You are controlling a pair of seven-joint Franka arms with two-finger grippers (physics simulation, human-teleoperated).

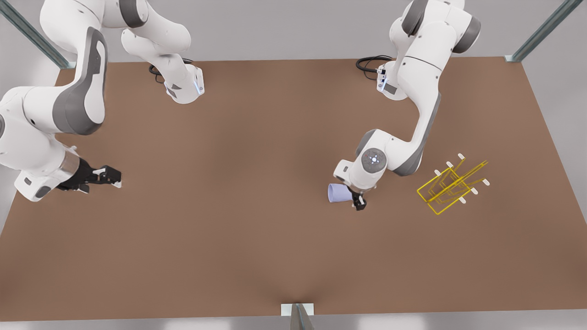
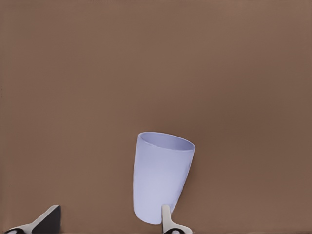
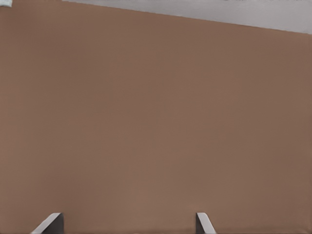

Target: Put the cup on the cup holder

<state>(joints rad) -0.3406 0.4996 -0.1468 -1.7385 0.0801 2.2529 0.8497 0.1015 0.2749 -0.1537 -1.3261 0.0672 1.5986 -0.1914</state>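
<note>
The lavender-blue cup lies on its side on the brown table, just left of the yellow wire cup holder in the front view. My left gripper hangs right at the cup's base end, open. In the left wrist view the cup points its rim away from the gripper, and one fingertip overlaps the cup's base while the other stands well off to the side. My right gripper waits at the front view's left, open over bare table.
The cup holder stands alone near the front view's right edge, its white-tipped prongs slanting up. Both arm bases sit along the far table edge. A metal post stands at the near edge.
</note>
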